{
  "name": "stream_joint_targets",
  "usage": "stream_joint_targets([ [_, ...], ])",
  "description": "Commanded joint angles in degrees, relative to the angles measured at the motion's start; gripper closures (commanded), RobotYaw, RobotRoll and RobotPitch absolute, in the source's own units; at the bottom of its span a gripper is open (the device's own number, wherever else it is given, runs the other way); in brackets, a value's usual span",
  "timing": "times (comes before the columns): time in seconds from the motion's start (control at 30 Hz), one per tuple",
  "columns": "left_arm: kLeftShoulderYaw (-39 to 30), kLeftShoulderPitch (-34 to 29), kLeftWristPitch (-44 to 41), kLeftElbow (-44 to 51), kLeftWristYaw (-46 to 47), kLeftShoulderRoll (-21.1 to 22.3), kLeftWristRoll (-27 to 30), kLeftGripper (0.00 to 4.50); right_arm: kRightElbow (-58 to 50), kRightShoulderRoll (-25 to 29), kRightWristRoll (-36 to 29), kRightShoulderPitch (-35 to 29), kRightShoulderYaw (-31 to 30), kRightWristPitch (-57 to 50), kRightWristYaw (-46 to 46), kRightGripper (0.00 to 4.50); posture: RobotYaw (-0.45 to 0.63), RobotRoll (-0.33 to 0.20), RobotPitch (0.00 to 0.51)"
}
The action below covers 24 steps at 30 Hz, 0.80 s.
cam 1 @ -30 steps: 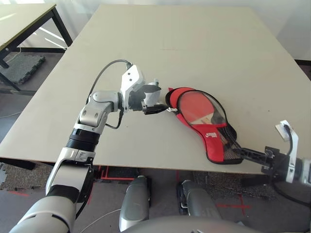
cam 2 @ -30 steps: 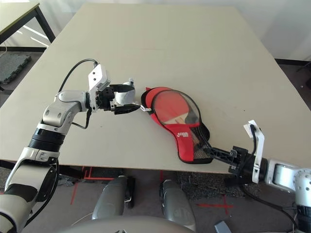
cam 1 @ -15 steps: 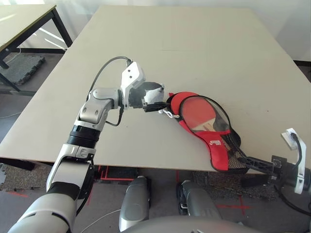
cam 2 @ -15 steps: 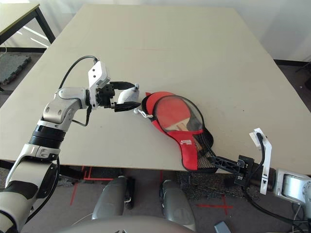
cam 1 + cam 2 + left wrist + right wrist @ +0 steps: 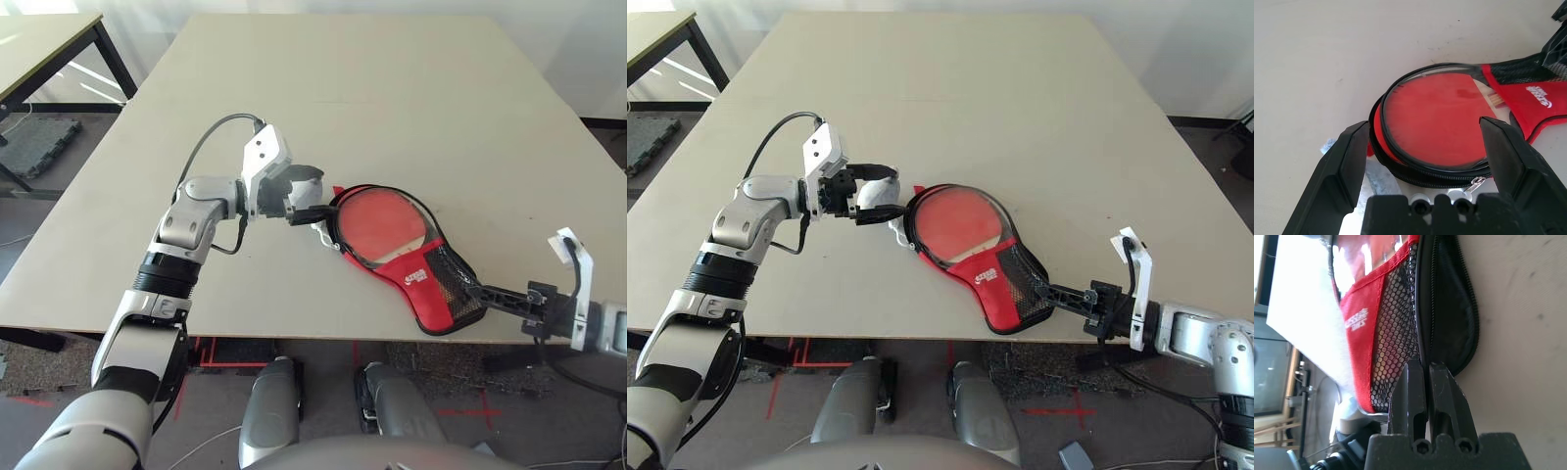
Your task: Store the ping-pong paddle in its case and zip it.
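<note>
The case (image 5: 431,279) lies near the table's front edge, black-rimmed with a red mesh panel. Through its clear window shows the ping-pong paddle's red face (image 5: 380,218), with a bit of the pale handle (image 5: 1496,99). My left gripper (image 5: 312,209) is open at the case's round end, its fingers (image 5: 1342,161) spread wide on either side of it. The zipper pull (image 5: 1476,183) hangs close between them. The rim gapes there, showing red lining (image 5: 1376,134). My right gripper (image 5: 1048,291) is shut on the case's black zipper rim (image 5: 1422,308) at the narrow end.
A soft grey-white wad (image 5: 306,181) sits right at my left gripper's fingers. The case's narrow end rests just inside the table's front edge (image 5: 294,338). Another table (image 5: 49,44) stands off to the far left.
My right gripper has barely moved the case's narrow end. The round end has slid closer between my left fingers. My left arm has barely moved.
</note>
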<state>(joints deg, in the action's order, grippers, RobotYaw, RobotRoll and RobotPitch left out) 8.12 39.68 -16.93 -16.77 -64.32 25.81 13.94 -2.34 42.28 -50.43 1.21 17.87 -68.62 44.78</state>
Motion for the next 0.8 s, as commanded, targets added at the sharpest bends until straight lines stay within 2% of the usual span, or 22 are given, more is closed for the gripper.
stream_joint_targets([
  [0.03,-0.07,-0.27,-0.13,0.40,0.28,0.94,-0.52,0.00,1.83,-0.42,2.40,1.77,-2.45,2.23,0.30,4.47,0.07,0.000,0.103],
  [0.23,-0.84,-0.58,-0.57,0.98,0.44,2.15,-0.15,0.00,1.15,0.69,4.38,2.23,-4.10,3.67,2.21,4.47,0.08,0.000,0.103],
  [0.37,-1.28,-0.48,-0.47,0.78,0.58,2.87,-0.02,0.00,-0.93,3.12,3.97,3.61,-1.87,5.87,4.84,3.41,0.07,0.000,0.103],
  [0.53,-1.48,-0.25,-0.23,0.33,0.52,3.19,-0.01,0.00,1.62,5.25,6.17,7.55,-1.16,9.82,5.69,1.49,0.06,0.000,0.105],
  [0.63,-1.53,-0.19,-0.20,0.30,0.49,3.24,-0.07,0.00,2.68,6.28,8.68,9.90,-2.88,12.78,6.73,0.24,0.07,0.000,0.104],
  [0.67,-1.56,-0.17,-0.21,0.32,0.48,3.27,-0.07,0.00,2.89,6.67,9.26,10.36,-3.63,13.38,7.48,0.01,0.07,0.000,0.105],
  [0.8,-1.96,-0.35,-0.39,0.78,0.55,3.73,0.13,0.00,4.17,6.23,12.67,14.69,-7.42,17.37,8.88,0.01,0.08,0.000,0.104],
])
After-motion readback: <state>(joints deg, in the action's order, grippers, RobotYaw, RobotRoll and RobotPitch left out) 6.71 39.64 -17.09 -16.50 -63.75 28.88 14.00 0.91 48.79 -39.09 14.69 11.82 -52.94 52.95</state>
